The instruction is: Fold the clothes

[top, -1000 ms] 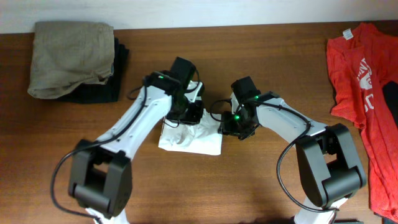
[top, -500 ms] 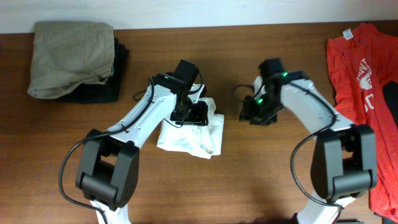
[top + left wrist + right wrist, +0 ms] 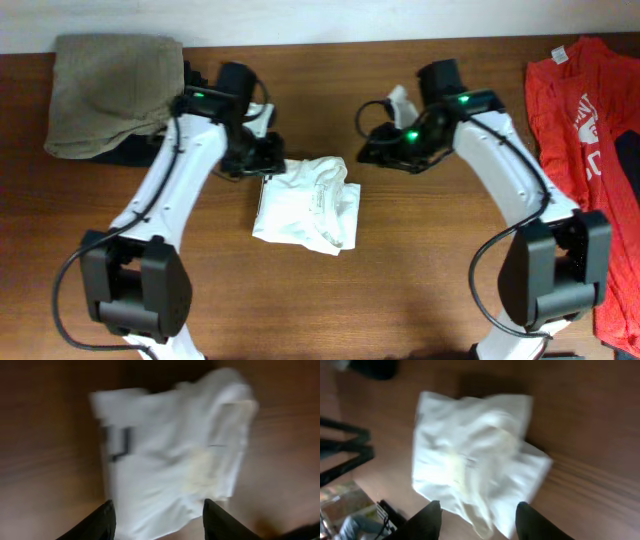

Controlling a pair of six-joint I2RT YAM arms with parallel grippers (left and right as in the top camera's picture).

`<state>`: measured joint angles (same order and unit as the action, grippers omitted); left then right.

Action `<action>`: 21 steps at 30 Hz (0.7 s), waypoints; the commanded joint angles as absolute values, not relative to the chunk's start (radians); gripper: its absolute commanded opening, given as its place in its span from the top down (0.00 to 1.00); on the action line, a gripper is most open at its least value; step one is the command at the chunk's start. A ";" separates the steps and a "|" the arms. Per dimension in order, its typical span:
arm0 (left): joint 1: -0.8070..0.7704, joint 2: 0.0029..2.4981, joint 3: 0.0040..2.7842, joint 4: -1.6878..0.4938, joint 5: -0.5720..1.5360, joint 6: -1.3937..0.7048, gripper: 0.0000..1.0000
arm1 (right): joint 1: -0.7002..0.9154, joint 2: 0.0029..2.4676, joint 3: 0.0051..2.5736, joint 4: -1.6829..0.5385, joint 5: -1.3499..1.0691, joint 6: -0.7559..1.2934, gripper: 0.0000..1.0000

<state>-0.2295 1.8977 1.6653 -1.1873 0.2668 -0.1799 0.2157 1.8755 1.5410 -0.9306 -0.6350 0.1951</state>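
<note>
White T-shirt [image 3: 305,205] lies roughly folded mid-frame on the bench [image 3: 420,290]; my left and right jaws hang spread, empty, near its upper corners. Folding seems nearly done; next, tidy loose edges.

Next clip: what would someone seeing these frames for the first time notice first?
The white T-shirt lies as a rumpled folded bundle in the middle of the table, bright against the dark wood. The left gripper and right gripper flank it, jaws open and empty. A red T-shirt lies spread at the right edge, and a khaki garment sits in the far left corner.
</note>
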 commanded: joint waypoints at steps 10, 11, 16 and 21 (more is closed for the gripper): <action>-0.192 1.895 1.464 -0.972 0.228 -0.197 0.53 | 0.391 2.027 1.558 -0.739 -0.788 0.320 0.90; -0.192 1.900 1.451 -0.952 0.229 -0.197 0.53 | 0.392 2.048 1.558 -0.736 -0.793 0.319 0.92; -0.194 1.912 1.408 -0.877 0.231 -0.197 0.52 | 0.388 2.131 1.558 -0.782 -0.755 0.296 0.96; -0.194 1.947 1.359 -0.799 0.231 -0.197 0.53 | 0.361 2.150 1.558 -0.894 -0.629 0.267 0.96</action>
<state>-0.1951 1.9030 1.4033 -0.8383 0.2340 -0.1848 0.3828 2.1372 1.5463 -0.8536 -0.7101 0.3077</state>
